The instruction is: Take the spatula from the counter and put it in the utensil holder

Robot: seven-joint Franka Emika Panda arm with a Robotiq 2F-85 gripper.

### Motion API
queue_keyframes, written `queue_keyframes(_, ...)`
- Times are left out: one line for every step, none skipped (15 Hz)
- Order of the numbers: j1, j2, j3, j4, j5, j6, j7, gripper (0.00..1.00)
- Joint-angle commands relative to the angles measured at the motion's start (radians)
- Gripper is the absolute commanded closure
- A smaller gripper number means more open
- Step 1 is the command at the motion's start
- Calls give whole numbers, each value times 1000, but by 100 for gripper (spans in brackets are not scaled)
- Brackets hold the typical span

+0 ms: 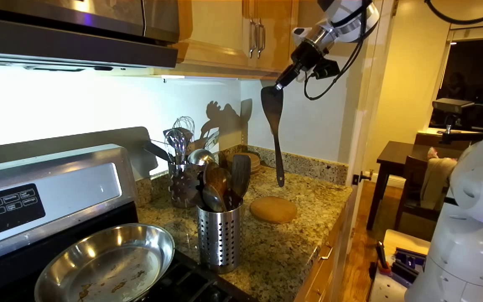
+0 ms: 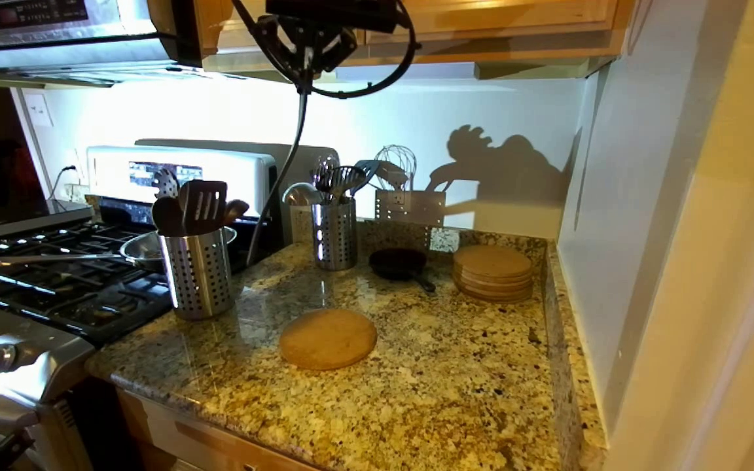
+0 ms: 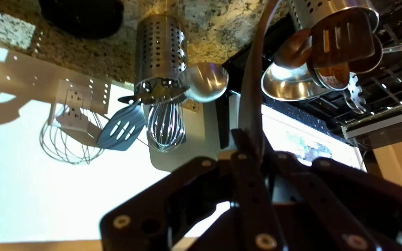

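The gripper is clenched on the broad head of the wooden spatula, up in mid-air over the counter; the thin handle hangs downward, a little tilted. From where I stand, the handle's tip is apart from the utensil holder, which stands upright along the counter's stove-side edge, filled with mostly dark utensils. Just in from it, a round wooden disc lies flat. A similar steel cylinder with a whisk and a ladle stands nearer the back edge. Along that edge sits a small black pan, and a stack of wooden discs occupies the back corner away from the stove. A shiny frying pan rests on the stove.
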Motion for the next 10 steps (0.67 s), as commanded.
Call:
queue_keyframes(54,-75,7,3,-18,1,-47,98)
queue_keyframes(65,-88,12,5,-18,6,-56,98)
queue_keyframes(77,-102,18,8,-19,8,-67,98)
queue_keyframes(88,-114,22,11,-18,6,-77,98)
queue_keyframes(99,-129,26,11,-17,10,-90,98)
queue_keyframes(109,-144,30,10,-15,14,-102,98)
queue_keyframes(118,-157,34,8,-12,17,-115,98)
queue_keyframes(127,-169,40,5,-11,28,-125,98)
queue_keyframes(137,-180,45,5,-9,27,-134,98)
queue_keyframes(146,-192,49,4,-9,31,-145,98)
